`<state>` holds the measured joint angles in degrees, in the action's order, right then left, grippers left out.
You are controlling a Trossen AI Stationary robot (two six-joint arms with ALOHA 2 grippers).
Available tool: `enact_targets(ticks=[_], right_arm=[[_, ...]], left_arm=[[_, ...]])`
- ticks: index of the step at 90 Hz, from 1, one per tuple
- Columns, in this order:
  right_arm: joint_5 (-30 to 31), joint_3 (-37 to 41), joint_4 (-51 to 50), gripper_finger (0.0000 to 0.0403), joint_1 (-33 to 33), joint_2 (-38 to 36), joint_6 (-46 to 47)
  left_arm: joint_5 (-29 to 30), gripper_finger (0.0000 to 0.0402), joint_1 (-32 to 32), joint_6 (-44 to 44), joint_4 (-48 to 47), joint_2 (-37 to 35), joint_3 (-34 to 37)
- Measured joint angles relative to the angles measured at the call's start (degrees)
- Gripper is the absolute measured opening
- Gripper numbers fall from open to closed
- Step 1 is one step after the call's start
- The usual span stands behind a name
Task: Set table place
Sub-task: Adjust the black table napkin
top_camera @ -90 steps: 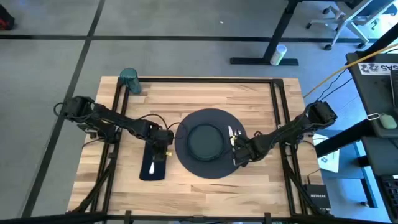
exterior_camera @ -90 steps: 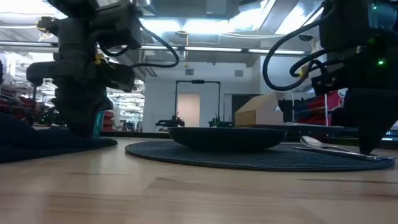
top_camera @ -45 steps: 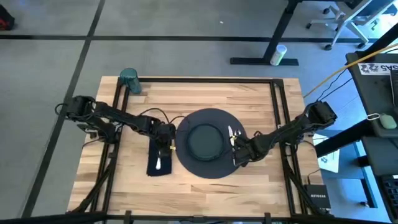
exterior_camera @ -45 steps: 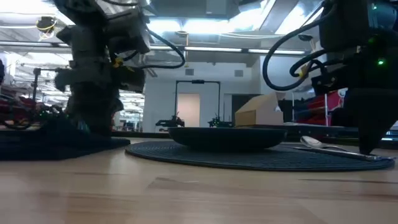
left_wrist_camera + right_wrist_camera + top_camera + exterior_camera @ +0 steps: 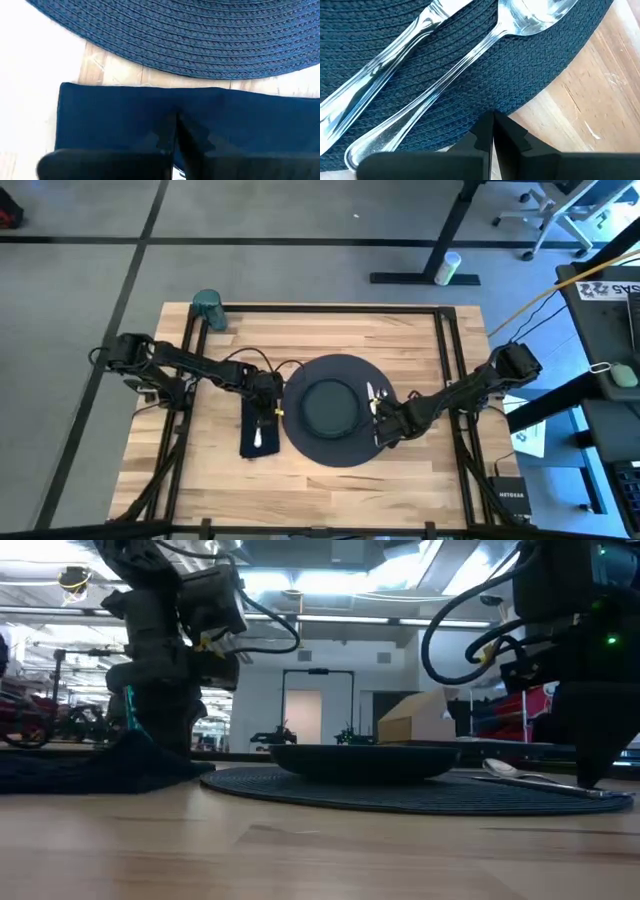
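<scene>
The navy napkin (image 5: 258,430) lies on the table (image 5: 400,340) just left of the round dark charger (image 5: 330,442), with a silver fork (image 5: 257,442) on it. My left gripper (image 5: 266,402) is shut on the napkin's far end. A smaller dark plate (image 5: 328,406) sits on the charger. A knife (image 5: 395,55) and a spoon (image 5: 470,55) lie on the charger's right part. My right gripper (image 5: 493,122) stands shut over the charger's right rim, beside the spoon's handle. The teal cup (image 5: 208,308) stands at the far left corner. My left gripper has its shut fingertips (image 5: 176,125) on the napkin's far end (image 5: 150,107), a little in from the edge that faces the charger. It comes slanting down from the table's left. In the low view the cloth rises to a small peak (image 5: 128,737) at the fingers; the rest lies flat. My right gripper points down at the charger's rim (image 5: 530,90). I cannot tell whether its tips touch the charger.
Black rails (image 5: 320,308) edge the table. Bare wood lies near (image 5: 330,480) and far (image 5: 330,335) of the charger. Cables trail from both arms over the table's sides.
My left gripper has gone toward the table's right edge, toward the charger, staying shut. The napkin, with the fork on it, has slid along the table with it and now lies close beside the charger's left rim. My right gripper has kept still.
</scene>
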<state>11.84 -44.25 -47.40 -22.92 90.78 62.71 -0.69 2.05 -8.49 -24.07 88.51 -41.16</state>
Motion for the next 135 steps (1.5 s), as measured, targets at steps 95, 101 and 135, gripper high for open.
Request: enact_targets(ticks=[95, 101, 135], right_arm=[[-0.35, 0.02, 0.90, 0.0000, 0.01, 0.00, 0.01], [-0.35, 0.02, 0.89, 0.0000, 0.00, 0.00, -0.01], [-0.35, -0.02, 0.83, 0.0000, 0.00, 0.02, -1.27]], left_arm=[[-0.98, 0.0001, 0.15, 1.41, 2.55, 0.13, 0.06], [-0.96, 0.0001, 0.15, 1.18, 2.24, 0.13, -0.12], [2.14, 0.0001, -1.71, 0.81, -2.42, 0.24, -5.39]])
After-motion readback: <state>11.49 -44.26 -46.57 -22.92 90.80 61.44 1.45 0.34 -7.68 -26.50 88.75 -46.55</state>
